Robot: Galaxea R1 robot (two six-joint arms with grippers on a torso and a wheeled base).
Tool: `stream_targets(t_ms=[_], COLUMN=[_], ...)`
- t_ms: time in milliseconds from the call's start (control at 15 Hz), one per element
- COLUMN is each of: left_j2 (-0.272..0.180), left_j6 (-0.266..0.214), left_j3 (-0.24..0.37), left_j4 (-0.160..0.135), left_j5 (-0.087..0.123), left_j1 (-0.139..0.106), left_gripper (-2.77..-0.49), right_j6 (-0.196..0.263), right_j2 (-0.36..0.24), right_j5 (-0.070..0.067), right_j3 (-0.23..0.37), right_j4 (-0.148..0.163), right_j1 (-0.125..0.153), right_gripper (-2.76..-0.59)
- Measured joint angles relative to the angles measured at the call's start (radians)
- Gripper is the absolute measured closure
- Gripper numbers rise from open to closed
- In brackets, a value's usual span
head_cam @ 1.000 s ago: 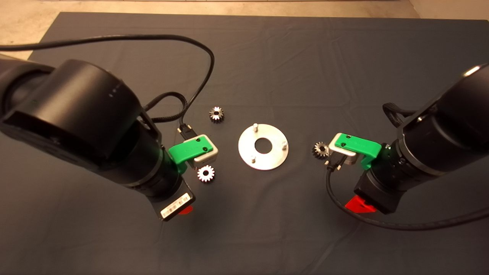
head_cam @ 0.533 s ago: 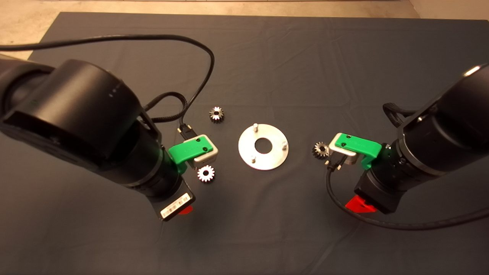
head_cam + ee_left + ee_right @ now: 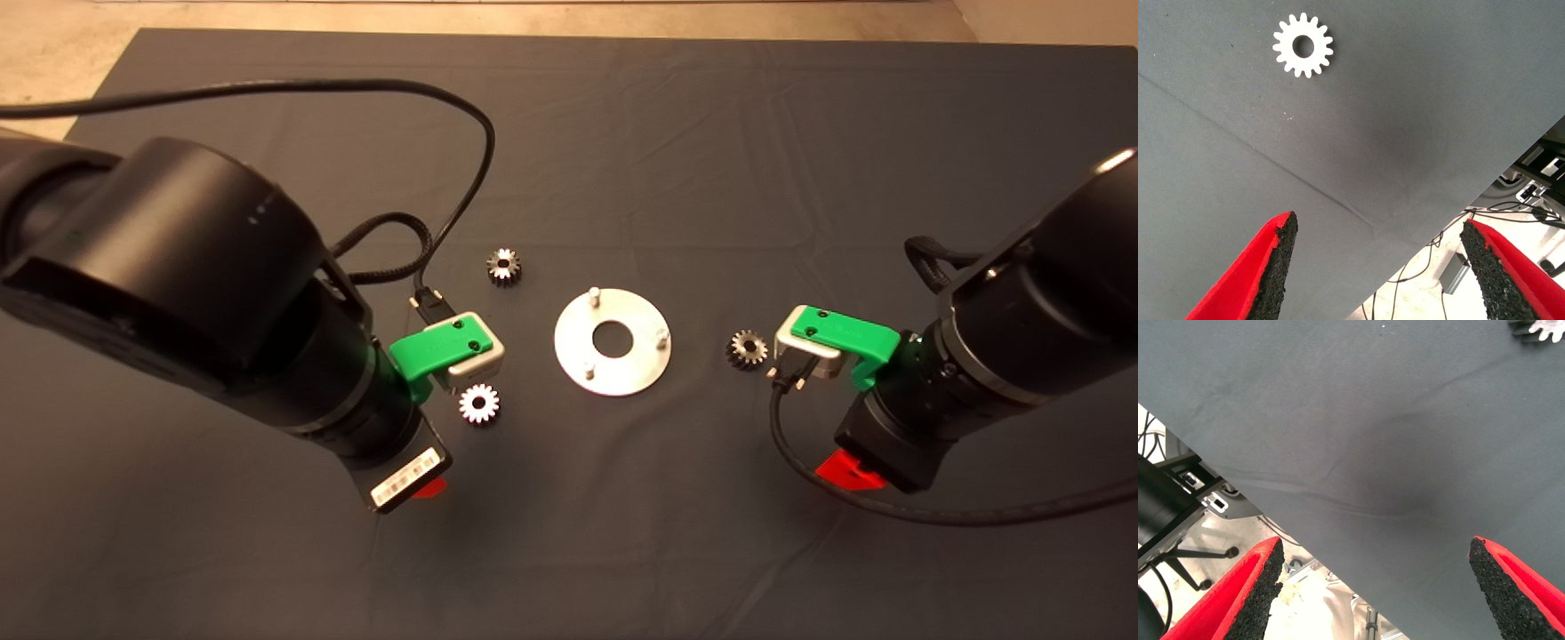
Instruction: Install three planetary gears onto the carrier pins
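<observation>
The silver disc (image 3: 612,341) lies flat at the mat's middle with three carrier pins (image 3: 593,293) standing bare on it. Three planetary gears lie flat on the mat: one (image 3: 504,266) up-left of the disc, one (image 3: 479,404) to its lower left, one (image 3: 747,348) to its right. My left gripper (image 3: 429,487) hovers just below-left of the lower-left gear. In the left wrist view it (image 3: 1381,267) is open and empty, with that gear (image 3: 1303,46) ahead. My right gripper (image 3: 849,471) hovers right of the right gear. It (image 3: 1378,587) is open and empty, with the gear (image 3: 1536,328) at the picture's edge.
The dark mat (image 3: 622,133) covers the table, with a light floor strip beyond its far edge. Black cables loop from both wrists over the mat. Past the mat's near edge the wrist views show cables and equipment on the floor.
The right arm has drawn slightly to the right, away from the right gear. The left arm has shifted a touch. The gears and the disc have not moved.
</observation>
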Motion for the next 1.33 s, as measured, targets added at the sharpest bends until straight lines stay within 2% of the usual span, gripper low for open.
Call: stream_targets(t_ms=[200, 267, 467, 533, 733, 867, 1067, 1333], left_j2=[0.0, 0.001, 0.001, 0.002, 0.002, 0.002, 0.003, 0.003], left_j6=[0.0, 0.0, 0.0, 0.0, 0.001, 0.001, 0.006, 0.013], left_j3=[0.0, 0.0, 0.0, 0.0, 0.0, 0.0, 0.0, 0.0], left_j4=[0.0, 0.0, 0.0, 0.0, 0.0, 0.0, 0.0, 0.0], left_j5=[0.0, 0.0, 0.0, 0.0, 0.0, 0.0, 0.0, 0.0], left_j1=[0.0, 0.0, 0.0, 0.0, 0.0, 0.0, 0.0, 0.0], left_gripper=[-1.76, -1.76, -1.76, -1.76, -1.76, -1.76, -1.76, -1.76], right_j6=[-0.025, -0.035, -0.069, -0.097, -0.185, -0.22, -0.257, -0.278], right_j2=[-0.005, -0.005, -0.017, -0.02, -0.022, -0.022, -0.021, -0.022], right_j5=[0.0, 0.0, 0.001, 0.001, 0.0, 0.001, 0.001, 0.001], right_j3=[0.0, 0.0, -0.03, -0.051, -0.134, -0.176, -0.221, -0.258], right_j4=[-0.019, -0.039, -0.119, -0.148, -0.233, -0.28, -0.31, -0.328], right_j1=[0.0, 0.0, -0.011, -0.02, -0.056, -0.085, -0.117, -0.139], right_gripper=[-2.06, -2.06, -2.06, -2.06, -2.06, -2.06, -2.06, -2.06])
